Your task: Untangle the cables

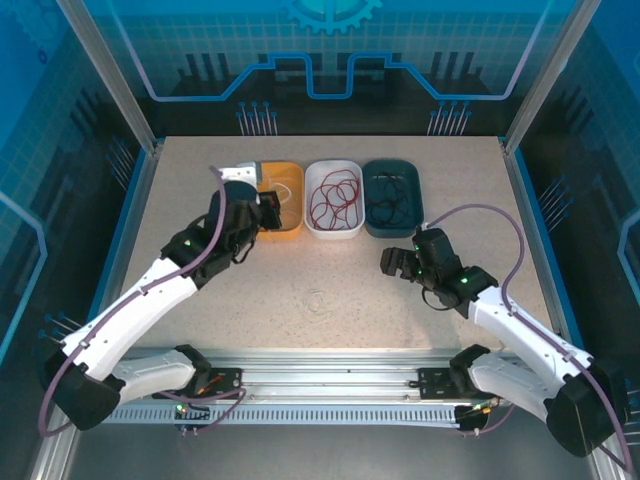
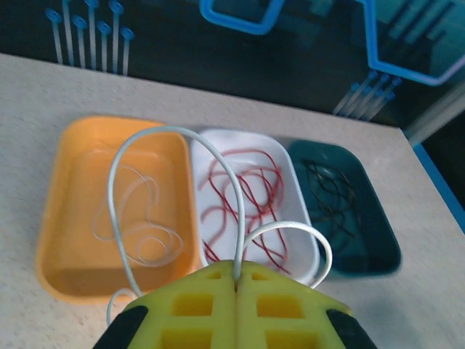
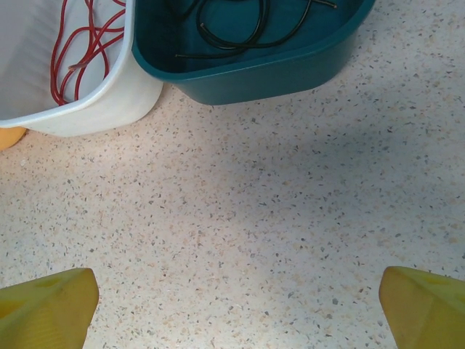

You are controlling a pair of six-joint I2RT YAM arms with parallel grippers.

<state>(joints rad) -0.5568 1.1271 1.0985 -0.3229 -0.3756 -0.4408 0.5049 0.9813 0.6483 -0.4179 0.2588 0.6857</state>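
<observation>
Two cables lie sorted, upper frame: red cable in white tray, black cable in teal tray. Left jaws pinch white cable above orange tray; lower it fully inside before releasing. Right jaws spread, empty

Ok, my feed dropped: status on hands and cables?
Left hand shut on thin whitish cable, loop arching by orange plastic tray. Right hand open, empty, above speckled table. Red wires in white tray, black wires in teal tray. Nothing blocking.
</observation>
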